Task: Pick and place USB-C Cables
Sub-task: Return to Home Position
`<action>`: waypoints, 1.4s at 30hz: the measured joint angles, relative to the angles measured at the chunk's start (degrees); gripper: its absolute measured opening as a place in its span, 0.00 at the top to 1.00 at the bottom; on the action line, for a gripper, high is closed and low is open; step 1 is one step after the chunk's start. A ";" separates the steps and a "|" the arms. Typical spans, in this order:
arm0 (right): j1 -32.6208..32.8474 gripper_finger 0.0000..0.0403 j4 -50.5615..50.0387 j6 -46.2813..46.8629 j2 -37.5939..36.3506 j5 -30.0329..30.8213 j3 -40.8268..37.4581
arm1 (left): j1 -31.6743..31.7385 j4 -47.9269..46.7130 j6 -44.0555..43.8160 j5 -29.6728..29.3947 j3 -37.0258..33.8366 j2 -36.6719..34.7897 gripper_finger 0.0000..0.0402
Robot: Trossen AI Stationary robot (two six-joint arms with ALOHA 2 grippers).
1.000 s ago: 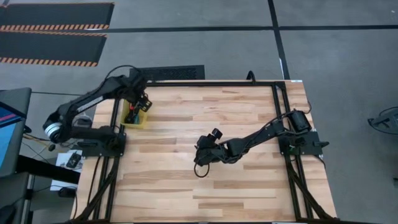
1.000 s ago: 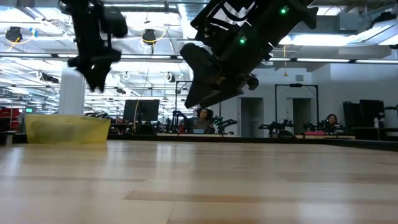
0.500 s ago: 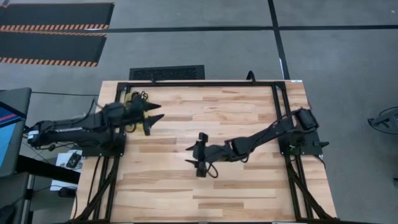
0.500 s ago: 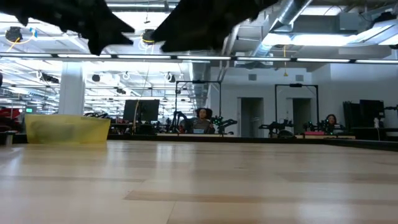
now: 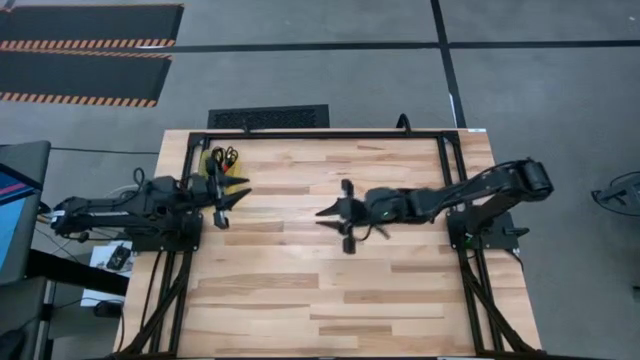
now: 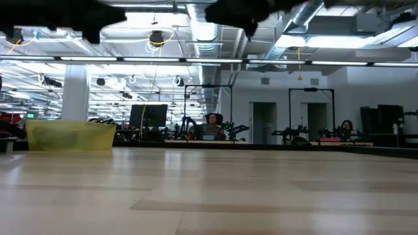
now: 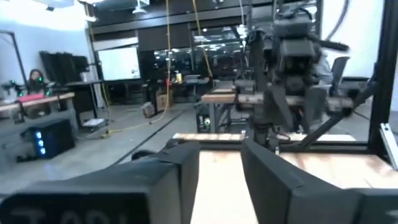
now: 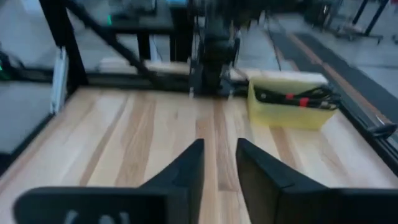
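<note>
A yellow bin (image 5: pixel 216 166) stands on the table near its far left corner, with black USB-C cables with red ties (image 8: pixel 297 97) lying in it. My left gripper (image 5: pixel 240 190) hangs level just on the near side of the bin, pointing toward the table's right. It is open, with nothing between its fingers (image 7: pixel 186 177). My right gripper (image 5: pixel 322 212) hovers level over the table's middle, pointing left toward the bin. It is open as well, and nothing is between its fingers (image 8: pixel 186 171).
Bare wood planks (image 5: pixel 330 290) fill the table between and in front of the arms. In the low view the bin (image 6: pixel 70 136) stands at the far left. People sit at desks (image 6: pixel 212 124) in the room behind the table.
My left gripper has come away from above the bin, tipped level and moved toward the table's near side, its fingers closer together. My right gripper has risen from the table's middle and turned level.
</note>
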 joint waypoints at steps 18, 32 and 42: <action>-7.36 0.95 8.62 2.56 -14.78 0.99 -21.43 | -0.71 11.01 3.51 -10.27 -11.98 -1.52 1.00; -13.88 0.99 26.84 7.31 -33.62 -14.30 -41.23 | -0.70 1.37 2.93 -5.44 -15.26 -14.89 1.00; -15.11 0.99 29.30 10.37 -40.44 -15.22 -46.79 | -0.69 0.90 4.80 -3.31 -14.93 -19.56 1.00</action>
